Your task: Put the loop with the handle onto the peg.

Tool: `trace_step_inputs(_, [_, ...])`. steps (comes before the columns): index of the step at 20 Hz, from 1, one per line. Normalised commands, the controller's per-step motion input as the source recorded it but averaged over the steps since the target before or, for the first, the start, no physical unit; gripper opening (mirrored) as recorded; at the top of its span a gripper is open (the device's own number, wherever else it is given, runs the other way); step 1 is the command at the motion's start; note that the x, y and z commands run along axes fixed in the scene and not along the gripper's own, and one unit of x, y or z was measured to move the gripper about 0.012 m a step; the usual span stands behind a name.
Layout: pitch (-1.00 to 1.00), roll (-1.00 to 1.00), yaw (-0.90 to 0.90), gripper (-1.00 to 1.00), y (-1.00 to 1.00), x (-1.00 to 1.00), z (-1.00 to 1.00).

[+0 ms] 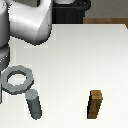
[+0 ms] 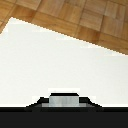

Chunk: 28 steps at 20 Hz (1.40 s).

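The loop with the handle [image 1: 18, 78] is a flat grey ring that hangs at the exterior view's left edge. Its stubby handle runs to that view's left, toward the dark hand of my gripper [image 1: 3, 91], which is mostly cut off by the frame. The peg [image 1: 34, 104], an upright dark grey cylinder, stands just below and to the exterior view's right of the ring. The ring's hole is not over the peg. In the wrist view a grey piece, the handle [image 2: 64, 98], sits clamped in the dark gripper [image 2: 64, 104]. The peg is out of that view.
A brown wooden block [image 1: 96, 104] stands upright on the white table [image 1: 75, 55], well toward the exterior view's right of the peg. The arm's bulky white links [image 1: 30, 22] fill the upper left. Wooden floor [image 2: 90, 20] lies past the table edge.
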Motion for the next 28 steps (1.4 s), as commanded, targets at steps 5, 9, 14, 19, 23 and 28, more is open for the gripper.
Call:
trace_step_inputs(5, [0.0, 0.0, 0.0, -1.0, 0.2, 0.0, 0.4])
trace_step_inputs(9, [0.0, 0.0, 0.0, -1.0, 0.0, 0.0, 1.0])
trace_step_inputs(14, [0.0, 0.0, 0.0, -1.0, 0.4, 0.2, 0.0])
trace_step_inputs(19, [0.0, 0.0, 0.0, -1.0, 0.0, 0.6, 0.0])
trace_step_inputs(23, [0.0, 0.0, 0.0, -1.0, 0.0, 1.0, 0.0])
trace_step_inputs(28, [0.0, 0.0, 0.0, -1.0, 0.2, 0.0, -0.2])
